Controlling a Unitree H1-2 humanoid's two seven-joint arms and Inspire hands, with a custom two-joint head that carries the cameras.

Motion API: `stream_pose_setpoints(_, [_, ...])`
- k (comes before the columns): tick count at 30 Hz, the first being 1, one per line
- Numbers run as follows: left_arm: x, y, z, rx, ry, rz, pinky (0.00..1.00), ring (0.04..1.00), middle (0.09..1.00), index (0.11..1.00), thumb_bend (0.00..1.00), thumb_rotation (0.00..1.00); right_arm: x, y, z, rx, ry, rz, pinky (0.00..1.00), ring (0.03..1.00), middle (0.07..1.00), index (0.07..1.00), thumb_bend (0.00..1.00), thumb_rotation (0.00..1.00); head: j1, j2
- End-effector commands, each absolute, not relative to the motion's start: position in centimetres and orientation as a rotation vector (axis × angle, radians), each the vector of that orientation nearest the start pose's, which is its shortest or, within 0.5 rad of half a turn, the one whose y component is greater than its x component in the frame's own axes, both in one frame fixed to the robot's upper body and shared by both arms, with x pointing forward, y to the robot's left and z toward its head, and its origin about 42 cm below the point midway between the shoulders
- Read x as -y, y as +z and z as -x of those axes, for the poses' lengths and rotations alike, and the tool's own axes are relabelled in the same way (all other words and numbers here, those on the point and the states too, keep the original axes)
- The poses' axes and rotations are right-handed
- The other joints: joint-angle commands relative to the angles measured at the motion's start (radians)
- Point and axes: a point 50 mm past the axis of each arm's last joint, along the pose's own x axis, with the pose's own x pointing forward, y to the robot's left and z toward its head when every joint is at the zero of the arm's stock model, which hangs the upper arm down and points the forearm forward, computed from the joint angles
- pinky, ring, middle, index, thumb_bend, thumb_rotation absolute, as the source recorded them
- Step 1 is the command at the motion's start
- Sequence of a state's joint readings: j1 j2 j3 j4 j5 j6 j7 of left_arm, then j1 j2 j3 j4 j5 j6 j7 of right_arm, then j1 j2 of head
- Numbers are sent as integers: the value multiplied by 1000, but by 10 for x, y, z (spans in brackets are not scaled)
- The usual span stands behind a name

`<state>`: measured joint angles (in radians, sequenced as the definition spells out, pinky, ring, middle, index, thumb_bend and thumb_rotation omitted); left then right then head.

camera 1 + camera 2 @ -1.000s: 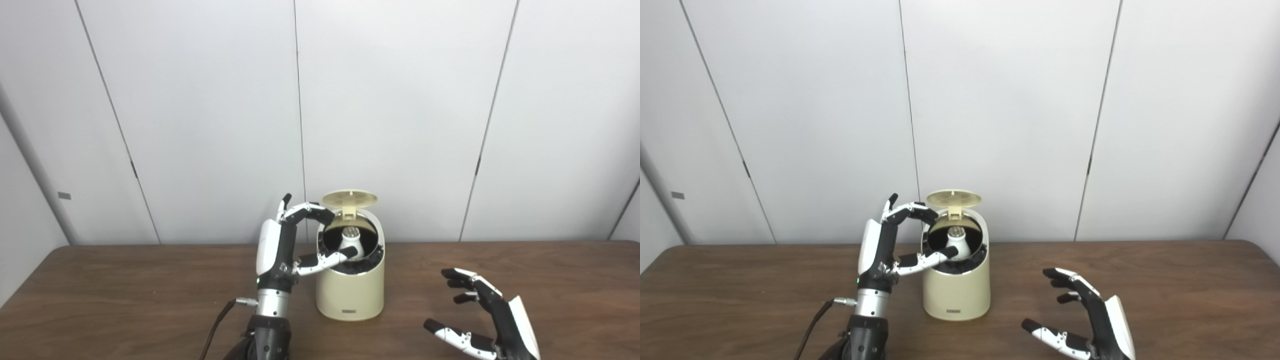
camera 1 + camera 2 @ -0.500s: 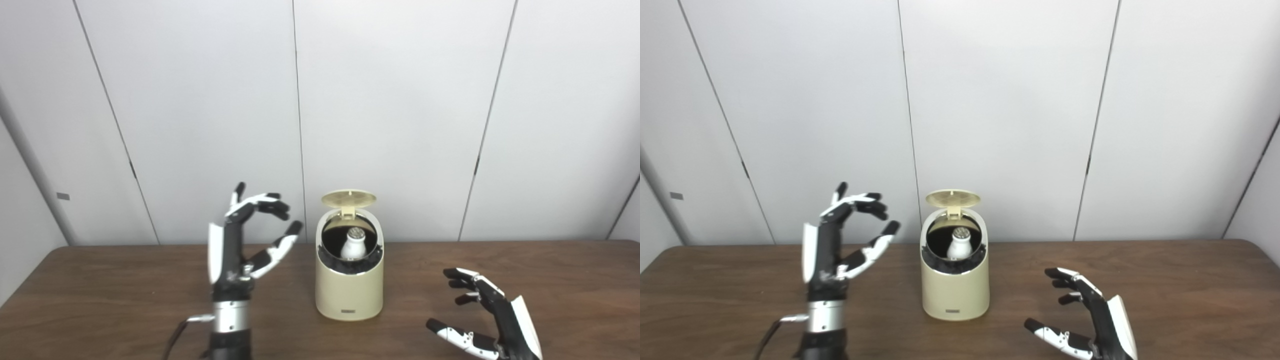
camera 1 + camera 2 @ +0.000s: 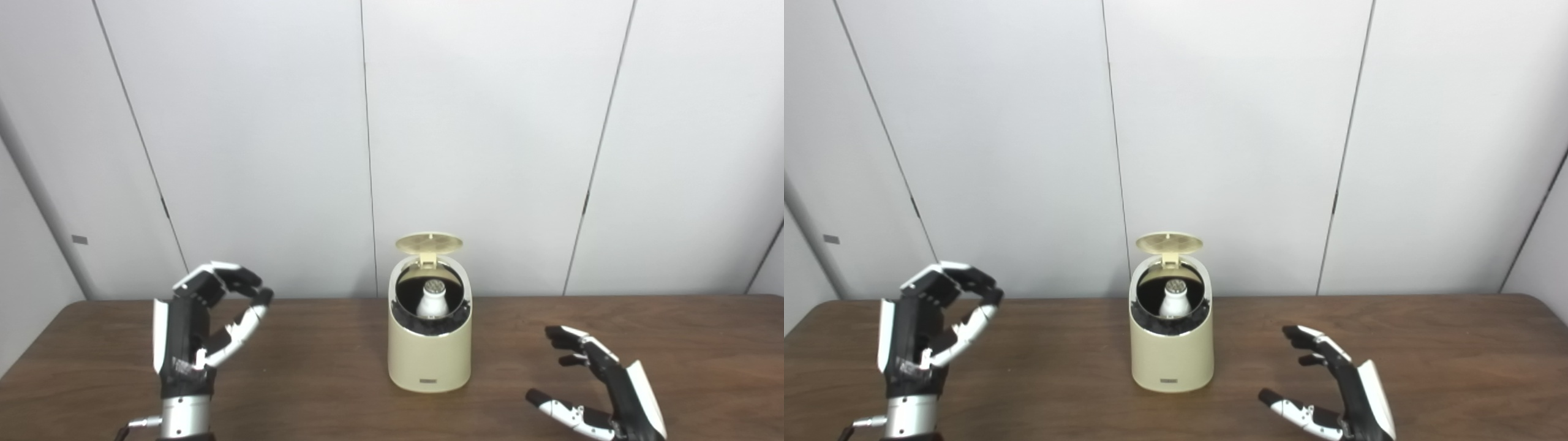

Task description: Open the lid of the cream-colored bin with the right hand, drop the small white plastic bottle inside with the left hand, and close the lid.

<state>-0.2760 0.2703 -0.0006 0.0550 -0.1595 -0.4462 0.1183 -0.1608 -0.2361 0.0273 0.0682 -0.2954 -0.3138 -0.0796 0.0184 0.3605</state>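
Note:
The cream-colored bin [image 3: 429, 355] stands in the middle of the brown table, its round lid [image 3: 429, 243] tipped up and back. Inside the dark opening the small white plastic bottle [image 3: 432, 299] stands upright, cap showing. My left hand [image 3: 195, 324] is raised well to the left of the bin, fingers curled to meet the thumb, holding nothing. My right hand [image 3: 603, 386] rests low to the right of the bin, palm turned inward, open and empty.
The brown wooden table [image 3: 318, 367] runs across the whole view, with a white panelled wall close behind the bin. A cable trails from the left wrist at the bottom edge.
My left hand has let go of the bottle in the bin and drawn away to the left and somewhat higher. The right hand has barely moved. The lid has stayed up.

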Motion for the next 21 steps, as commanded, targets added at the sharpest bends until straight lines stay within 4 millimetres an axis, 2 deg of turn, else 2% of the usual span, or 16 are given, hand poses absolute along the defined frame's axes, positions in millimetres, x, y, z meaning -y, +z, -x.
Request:
stream_pose_setpoints(1, [-280,221,-359,720,-59,-11,680,778,802,761,319,569,267,190,-343,563,107,524,846,918,933,916,659,739,0,-2])
stream_pose_setpoints(2, [-280,219,-359,715,-74,-4,733,818,843,809,298,651,268,194,-344,572,124,531,882,946,962,944,675,831,0,-2])
stream_pose_setpoints(5, [-279,215,-359,707,-93,10,788,860,882,855,277,688,271,210,-351,610,170,573,949,989,994,987,689,940,2,-3])
stream_pose_setpoints(7, [-277,214,-360,706,-105,-3,806,871,890,865,285,703,271,230,-355,622,240,620,984,998,999,998,727,956,-2,-4])
stream_pose_setpoints(9, [-275,213,-360,702,-116,-15,817,881,899,878,293,710,270,249,-357,632,291,678,996,1000,1000,1000,802,955,-4,-4])
stream_pose_setpoints(10, [-275,212,-361,699,-121,-19,841,896,911,889,295,711,268,259,-356,638,302,712,999,1000,1000,1000,893,972,-5,-5])
stream_pose_setpoints(11, [-275,212,-361,697,-125,-22,850,903,917,894,295,711,267,265,-356,640,307,734,1000,1000,1000,1000,936,979,-5,-5])
stream_pose_setpoints(13, [-274,210,-361,693,-126,-38,856,908,920,897,293,712,260,285,-357,671,307,767,1000,1000,1000,1000,984,979,-9,-7])
stream_pose_setpoints(18, [-270,203,-359,678,-113,-44,827,877,882,863,317,708,239,346,-355,752,283,974,988,1000,1000,1000,995,998,-14,-6])
stream_pose_setpoints(21, [-269,200,-358,668,-105,-55,819,869,873,858,323,721,226,372,-355,796,289,1044,966,1000,1000,1000,923,965,-18,-7])
